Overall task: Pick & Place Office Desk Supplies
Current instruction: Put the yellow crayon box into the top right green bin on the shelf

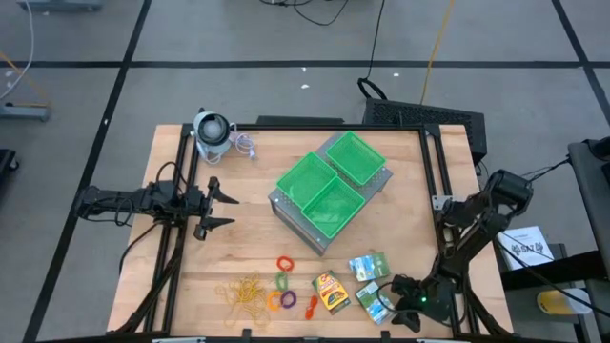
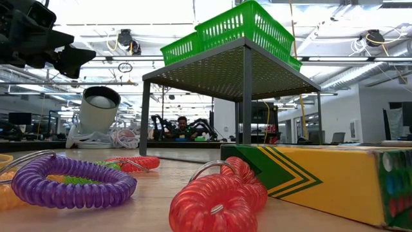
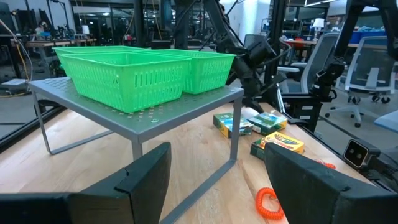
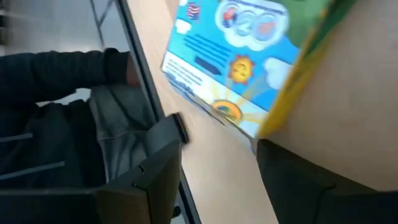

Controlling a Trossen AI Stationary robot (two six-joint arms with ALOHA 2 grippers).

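Observation:
Three card boxes lie flat near the table's near-right edge: the yellow-orange box point(image 1: 331, 292) and two green-teal boxes point(image 1: 368, 266) point(image 1: 375, 300). Rubber bands point(image 1: 246, 293) and red point(image 1: 284, 263), green point(image 1: 282, 281), purple point(image 1: 274, 301) and orange point(image 1: 289, 301) rings lie left of them. My right gripper point(image 1: 393, 303) is open, low at the nearer green-teal box point(image 4: 242, 68), whose corner points into the gap between its fingers. My left gripper point(image 1: 217, 203) hangs open above the table's left side, facing the trays. My right gripper point(image 4: 221, 138) comes slanting down from the table's right at the nearer green-teal box's corner point(image 4: 258, 130). One finger point(image 4: 292, 168) stands right beside the box's yellow edge; whether it touches, I cannot tell. The box lies flat on the table.
Three green trays point(image 1: 331, 180) sit on a grey raised stand point(image 1: 286, 214) at mid-table. A grey-white round gadget point(image 1: 212, 133) with a clear piece stands at the far-left corner. Bare wood shows between the stand and the left arm. The table's near edge runs close to the supplies.

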